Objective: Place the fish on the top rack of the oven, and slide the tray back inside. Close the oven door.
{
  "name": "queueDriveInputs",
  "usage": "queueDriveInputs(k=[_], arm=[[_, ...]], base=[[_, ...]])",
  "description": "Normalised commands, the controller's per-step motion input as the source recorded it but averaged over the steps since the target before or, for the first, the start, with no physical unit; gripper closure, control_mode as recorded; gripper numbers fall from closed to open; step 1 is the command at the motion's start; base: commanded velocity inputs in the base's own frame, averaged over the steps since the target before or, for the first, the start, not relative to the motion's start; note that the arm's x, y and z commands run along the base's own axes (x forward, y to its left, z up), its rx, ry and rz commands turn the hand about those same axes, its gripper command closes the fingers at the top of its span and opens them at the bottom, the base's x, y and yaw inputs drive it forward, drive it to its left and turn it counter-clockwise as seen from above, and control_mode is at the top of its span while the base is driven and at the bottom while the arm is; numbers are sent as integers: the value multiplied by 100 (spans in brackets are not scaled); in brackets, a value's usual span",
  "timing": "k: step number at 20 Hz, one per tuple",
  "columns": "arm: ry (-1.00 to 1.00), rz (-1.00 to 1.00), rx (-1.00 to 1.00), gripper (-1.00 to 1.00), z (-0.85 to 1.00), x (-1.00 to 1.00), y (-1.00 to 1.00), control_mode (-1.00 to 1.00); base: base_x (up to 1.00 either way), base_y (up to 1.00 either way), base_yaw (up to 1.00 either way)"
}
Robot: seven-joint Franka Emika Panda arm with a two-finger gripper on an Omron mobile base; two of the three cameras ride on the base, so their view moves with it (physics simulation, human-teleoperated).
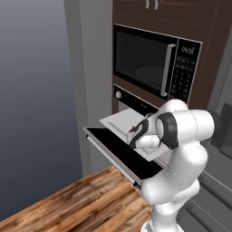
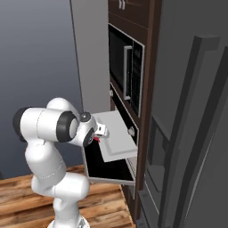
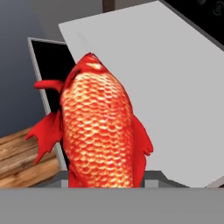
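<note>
The red-orange fish (image 3: 98,127) hangs close in front of the hand camera, and my gripper (image 1: 134,132) is shut on it; its fingertips are hidden behind the fish. A sliver of the fish (image 2: 96,139) shows red at the gripper (image 2: 99,135) in the right base view. The pale grey tray (image 1: 118,120) is pulled out of the oven (image 1: 131,100) over the open oven door (image 1: 118,153), which lies flat. The fish hangs at the tray's (image 3: 175,87) near left edge, partly over the door (image 3: 48,61).
A black microwave (image 1: 154,61) sits above the oven in dark brown cabinetry. A wooden floor (image 1: 90,199) lies below and in front of the door. A tall grey fridge (image 2: 191,133) stands to the right.
</note>
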Motion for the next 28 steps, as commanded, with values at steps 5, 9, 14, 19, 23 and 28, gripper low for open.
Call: queueDriveInputs(k=[5,9,14,19,23,28], arm=[[0,0,0,100,-14,27,-6,-100],[0,0,0,100,-12,29,-16,-100],[0,0,0,100,-16,29,-14,-100],[-2,0,0,100,-26,26,-1,-100],[-2,0,0,100,-30,27,-2,-100],[-1,0,0,100,-27,31,-12,-100]], base=[[0,0,0],[0,0,0],[0,0,0],[0,0,0],[0,0,0],[0,0,0]])
